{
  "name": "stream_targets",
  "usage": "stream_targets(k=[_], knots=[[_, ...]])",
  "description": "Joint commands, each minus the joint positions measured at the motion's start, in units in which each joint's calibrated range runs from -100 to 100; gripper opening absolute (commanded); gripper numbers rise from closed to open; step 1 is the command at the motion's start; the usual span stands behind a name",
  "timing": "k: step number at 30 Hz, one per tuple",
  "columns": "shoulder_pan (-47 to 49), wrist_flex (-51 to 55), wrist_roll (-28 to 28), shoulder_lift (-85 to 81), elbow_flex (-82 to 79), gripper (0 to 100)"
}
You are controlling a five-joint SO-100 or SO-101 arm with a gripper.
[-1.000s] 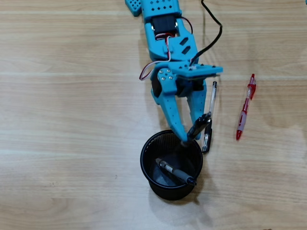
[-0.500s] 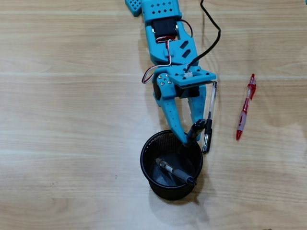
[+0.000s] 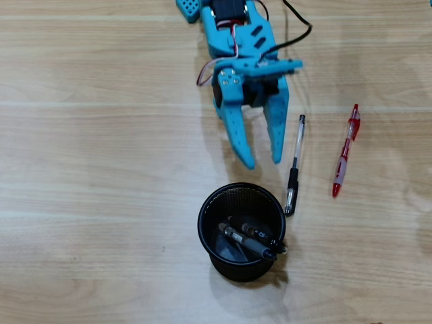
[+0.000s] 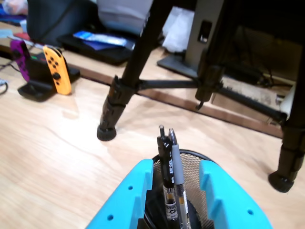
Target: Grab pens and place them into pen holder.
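Gripper (image 3: 264, 163) hangs over bare table with its two blue fingers spread and nothing between them, tips pointing toward the pen holder (image 3: 208, 236) just below in the overhead view; the wrist view (image 4: 175, 177) looks between the same tapered tips straight at the cup, so the arm sits lined up with it, a likely clearance posture after a drop. Fingers are matte plastic, wedge-shaped, with small holes along their sides. Holder is a round black wire-mesh cup with a solid band at the rim, see-through enough that the wood shows faintly through its wall. Two pens lean inside it: a black pen (image 3: 253, 231) and a grey-and-clear pen (image 3: 239, 241), both slanted against the far wall because they are longer than the cup is deep; in the wrist view their ends poke above the rim side by side. Clear-and-black pen (image 3: 294, 169) lies flat on the wood just right of the fingers, its dark end near the cup's rim but outside it. Red-and-white pen (image 3: 345, 150) lies farther right, well apart, roughly parallel. Table (image 3: 101, 169) is pale wood-grain laminate, smooth. Judged: two pens placed, two left; nearest one looks the easier next reach.
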State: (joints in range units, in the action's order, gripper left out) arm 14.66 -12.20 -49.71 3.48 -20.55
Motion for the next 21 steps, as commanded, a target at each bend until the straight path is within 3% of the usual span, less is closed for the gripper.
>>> stream_targets(k=[1,4,15,18,21], knots=[[2.0,0.62,0.16,-11.58,-4.28,4],[3.0,8.8,0.16,-17.38,-5.99,2],[7.63,56.67,-0.25,-29.56,0.32,2],[9.81,63.64,-0.91,-28.64,3.47,2],[13.62,69.49,-5.23,-25.19,7.17,2]])
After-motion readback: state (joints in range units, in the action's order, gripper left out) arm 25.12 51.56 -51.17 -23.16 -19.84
